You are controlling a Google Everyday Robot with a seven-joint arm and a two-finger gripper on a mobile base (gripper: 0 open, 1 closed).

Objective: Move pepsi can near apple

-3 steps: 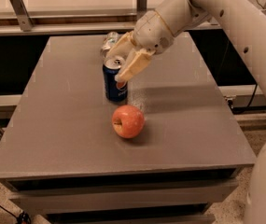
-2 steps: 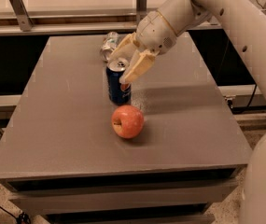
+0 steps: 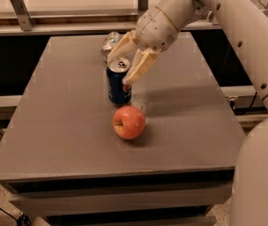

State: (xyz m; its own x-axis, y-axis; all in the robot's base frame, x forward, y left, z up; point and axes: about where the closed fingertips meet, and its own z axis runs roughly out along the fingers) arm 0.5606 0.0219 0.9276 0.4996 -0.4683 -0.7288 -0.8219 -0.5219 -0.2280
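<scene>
The dark blue pepsi can [image 3: 118, 86] stands upright on the grey table [image 3: 53, 126], its silver top showing. The red-orange apple [image 3: 129, 122] sits just in front of it and slightly right, a small gap apart. My gripper [image 3: 125, 60] holds the can's top with its fingers closed on it, one finger [image 3: 116, 46] behind and left of the can and the other [image 3: 137, 68] at its right rim. The jaws are closed and clamp the can.
A silver-and-green can [image 3: 109, 41] lies on its side behind the pepsi can, near the table's far edge. My white arm [image 3: 237, 27] reaches in from the right. A rail and a light surface lie beyond the table.
The can shifted slightly right toward the apple and is still held in my gripper. My fingers are still closed around its top.
</scene>
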